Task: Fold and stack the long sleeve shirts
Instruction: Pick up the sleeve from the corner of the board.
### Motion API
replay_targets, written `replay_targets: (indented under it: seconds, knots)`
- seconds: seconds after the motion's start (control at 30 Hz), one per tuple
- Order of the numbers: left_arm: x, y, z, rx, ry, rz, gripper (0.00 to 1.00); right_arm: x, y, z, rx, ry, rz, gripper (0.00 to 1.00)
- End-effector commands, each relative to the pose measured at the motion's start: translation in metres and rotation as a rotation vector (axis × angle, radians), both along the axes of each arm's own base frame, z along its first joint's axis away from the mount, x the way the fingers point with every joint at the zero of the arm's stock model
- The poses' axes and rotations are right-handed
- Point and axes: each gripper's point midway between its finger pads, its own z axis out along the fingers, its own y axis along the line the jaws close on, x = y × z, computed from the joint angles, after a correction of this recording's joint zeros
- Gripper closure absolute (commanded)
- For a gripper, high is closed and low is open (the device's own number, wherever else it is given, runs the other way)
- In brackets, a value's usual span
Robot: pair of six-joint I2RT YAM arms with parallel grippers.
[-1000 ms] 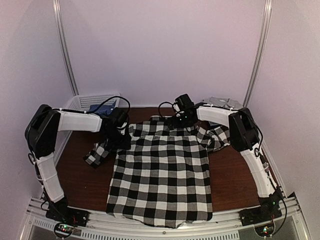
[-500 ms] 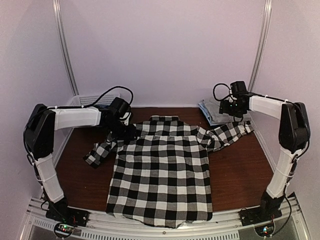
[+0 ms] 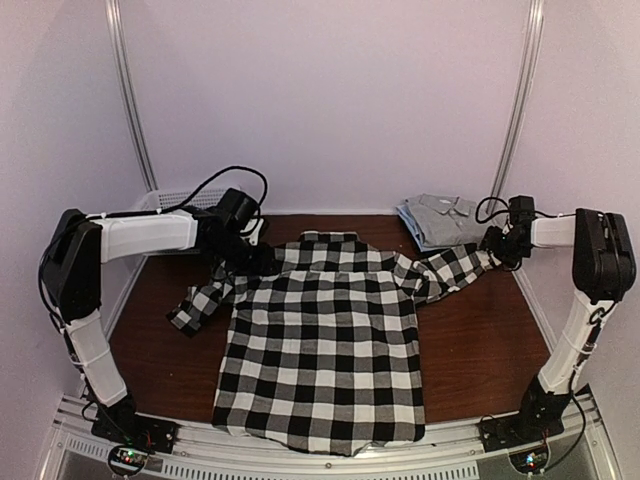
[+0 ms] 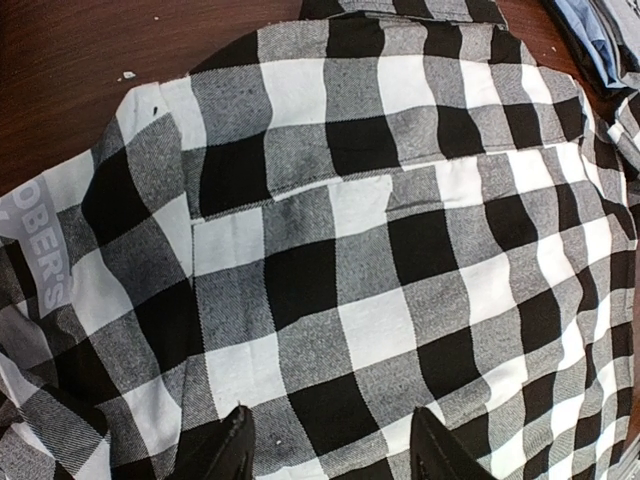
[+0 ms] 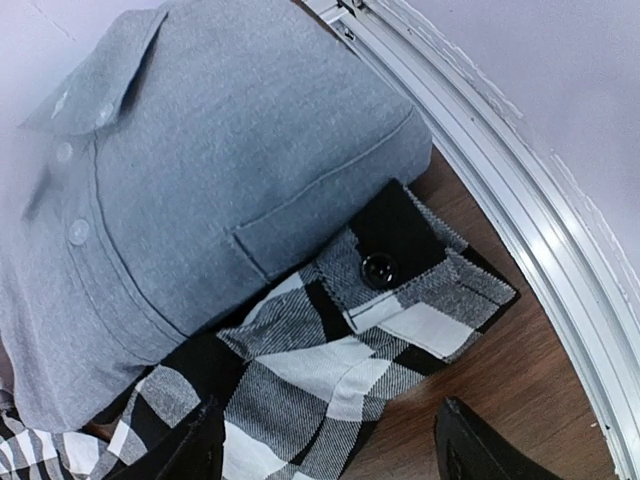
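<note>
The black-and-white checked shirt (image 3: 325, 345) lies spread flat on the brown table, collar at the far side, sleeves out to both sides. My left gripper (image 3: 255, 262) is open over the shirt's left shoulder; the wrist view shows checked cloth (image 4: 340, 260) between its spread fingertips (image 4: 232, 450). My right gripper (image 3: 497, 248) is open just above the right sleeve's cuff (image 5: 420, 290), whose black button shows. The cuff lies against a folded grey shirt (image 5: 200, 170), which sits at the far right of the table (image 3: 440, 220).
A white basket (image 3: 175, 203) stands at the far left behind the left arm. A metal rail (image 5: 520, 230) runs along the table's right edge next to the cuff. Bare brown table (image 3: 480, 340) shows at both sides of the shirt.
My right arm has swung from the shirt's collar out to the right and come down over the right cuff. My left gripper has stayed by the left shoulder, shifting slightly.
</note>
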Motion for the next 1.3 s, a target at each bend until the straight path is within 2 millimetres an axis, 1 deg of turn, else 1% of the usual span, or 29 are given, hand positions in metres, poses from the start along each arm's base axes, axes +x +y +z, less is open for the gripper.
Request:
replay_targets:
  seconds: [0.0, 0.07, 0.1, 0.2, 0.37, 0.47, 0.63, 0.73, 0.9, 1.03, 1.13, 1.2, 1.27]
  knots:
    - [-0.002, -0.005, 0.018, -0.038, -0.033, -0.014, 0.46, 0.016, -0.002, 0.012, 0.120, -0.132, -0.016, 0.27]
    - [-0.002, -0.004, 0.018, -0.037, -0.033, -0.013, 0.46, 0.018, -0.002, 0.008, 0.151, -0.137, -0.021, 0.27]
    - [-0.002, -0.004, 0.018, -0.037, -0.033, -0.012, 0.46, 0.023, -0.003, 0.011, 0.161, -0.160, -0.020, 0.27]
    - [-0.003, -0.004, 0.019, -0.036, -0.034, -0.011, 0.46, 0.031, -0.004, 0.009, 0.188, -0.180, -0.028, 0.30]
    - [-0.002, -0.004, 0.019, -0.039, -0.034, -0.010, 0.46, 0.038, -0.007, -0.003, 0.234, -0.172, -0.051, 0.39]
    - [-0.002, -0.004, 0.020, -0.038, -0.034, -0.009, 0.46, 0.038, -0.009, -0.010, 0.248, -0.164, -0.069, 0.42]
    - [-0.002, -0.002, 0.022, -0.029, -0.034, -0.006, 0.47, 0.042, -0.015, -0.014, 0.267, -0.194, -0.098, 0.47]
    - [-0.002, 0.000, 0.024, -0.020, -0.039, -0.001, 0.47, 0.045, -0.018, -0.015, 0.263, -0.215, -0.105, 0.53]
    - [-0.002, 0.000, 0.027, -0.021, -0.043, -0.002, 0.47, 0.049, -0.024, -0.017, 0.247, -0.224, -0.103, 0.64]
    - [-0.002, 0.000, 0.028, -0.021, -0.044, -0.001, 0.47, 0.051, -0.026, -0.020, 0.235, -0.210, -0.094, 0.81]
    - [-0.001, -0.002, 0.031, -0.031, -0.047, -0.007, 0.47, 0.049, -0.026, -0.016, 0.216, -0.209, -0.081, 0.93]
    - [0.000, -0.004, 0.033, -0.037, -0.049, -0.010, 0.47, 0.047, -0.026, -0.010, 0.201, -0.211, -0.070, 1.00]
    - [0.000, -0.005, 0.036, -0.045, -0.050, -0.012, 0.47, 0.042, -0.025, -0.001, 0.187, -0.221, -0.060, 1.00]
